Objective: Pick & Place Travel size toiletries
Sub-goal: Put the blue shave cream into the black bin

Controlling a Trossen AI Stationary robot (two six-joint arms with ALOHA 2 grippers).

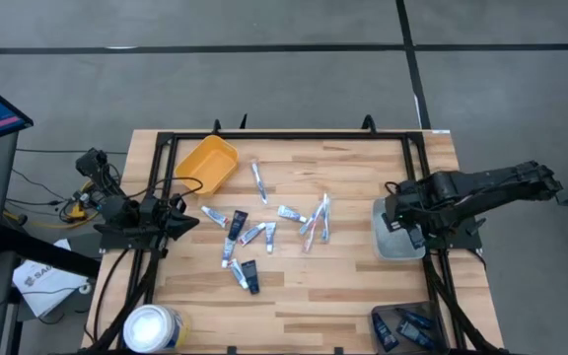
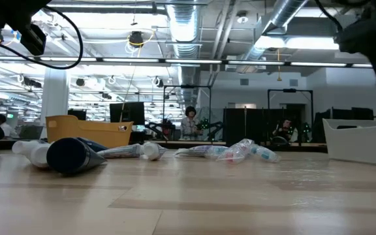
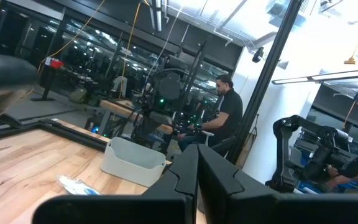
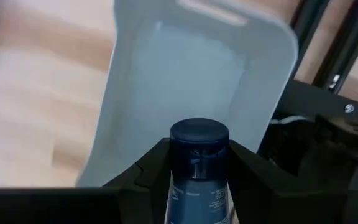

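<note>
The travel size toiletries [image 1: 264, 232] lie scattered mid-table: small white tubes with print, dark flat tubes and pale sticks. They also show in the low view, where a dark tube [image 2: 77, 155] lies nearest. My right gripper [image 1: 394, 222] hangs over the pale bin [image 1: 394, 248] by the table's right edge and is shut on a dark blue capped tube [image 4: 199, 140]. My left gripper [image 1: 193, 221] waits at the table's left side, left of the pile, with its fingers [image 3: 185, 177] shut on nothing. My right gripper pinches the dark blue tube between its two fingers, which stand on either side of the tube's body just behind the round cap [image 4: 199, 138]. The cap end sticks out past the fingertips. The tube lies along the fingers, lifted clear above the inside of the pale bin [image 4: 185, 68].
A yellow bin [image 1: 208, 163] stands at the far left of the table. A big white round tub [image 1: 153, 327] sits at the near left corner. A black tray [image 1: 407, 325] with dark tubes sits at the near right. Bare wood lies between pile and pale bin.
</note>
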